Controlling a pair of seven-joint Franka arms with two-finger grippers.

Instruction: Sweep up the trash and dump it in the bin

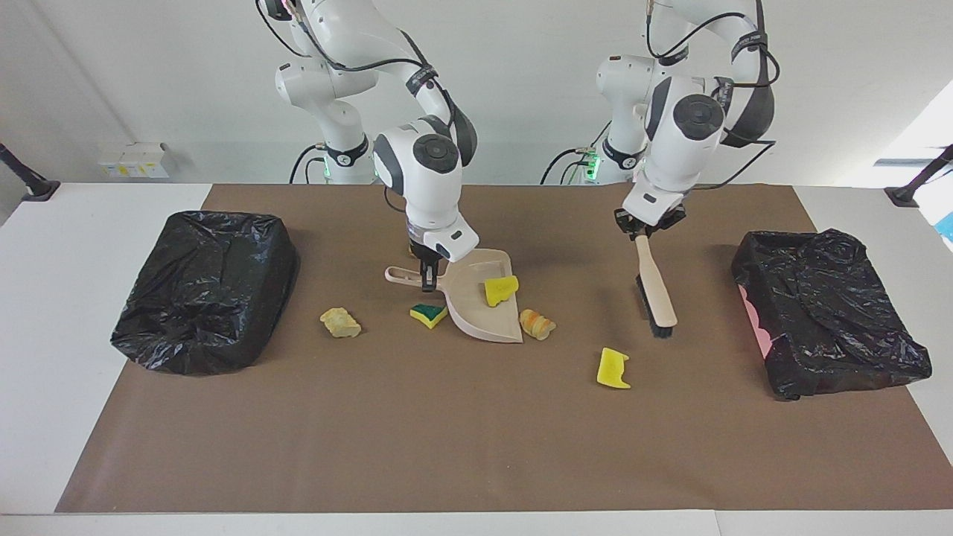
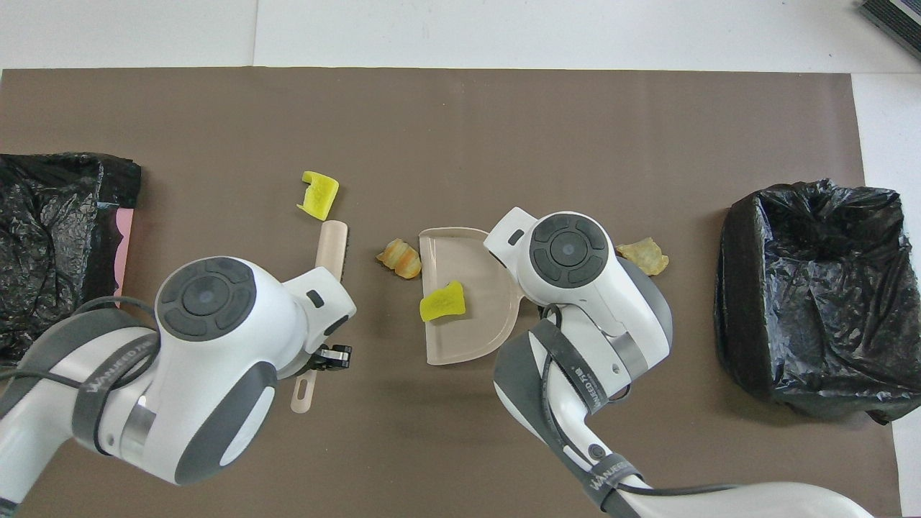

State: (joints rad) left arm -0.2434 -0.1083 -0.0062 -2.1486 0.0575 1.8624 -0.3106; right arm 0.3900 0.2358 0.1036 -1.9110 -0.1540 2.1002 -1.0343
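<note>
My right gripper (image 1: 428, 277) is shut on the handle of a beige dustpan (image 1: 484, 316), which holds one yellow sponge piece (image 1: 500, 290) (image 2: 442, 302). A green-and-yellow sponge piece (image 1: 428, 315) lies beside the pan, toward the right arm's end. At the pan's other side, by its lip, sits a brown bread-like lump (image 1: 537, 324) (image 2: 399, 257). My left gripper (image 1: 642, 227) (image 2: 332, 356) is shut on the handle of a beige brush (image 1: 655, 286) (image 2: 332, 248), whose dark bristles point down. Another yellow sponge piece (image 1: 613, 368) (image 2: 319, 194) lies farther from the robots than the brush. The right arm hides its gripper in the overhead view.
A pale tan chunk (image 1: 340, 322) (image 2: 642, 255) lies between the dustpan and the black-bagged bin (image 1: 208, 290) (image 2: 813, 295) at the right arm's end. A second black-bagged bin (image 1: 826, 313) (image 2: 57, 244) stands at the left arm's end. A brown mat (image 1: 476, 447) covers the table.
</note>
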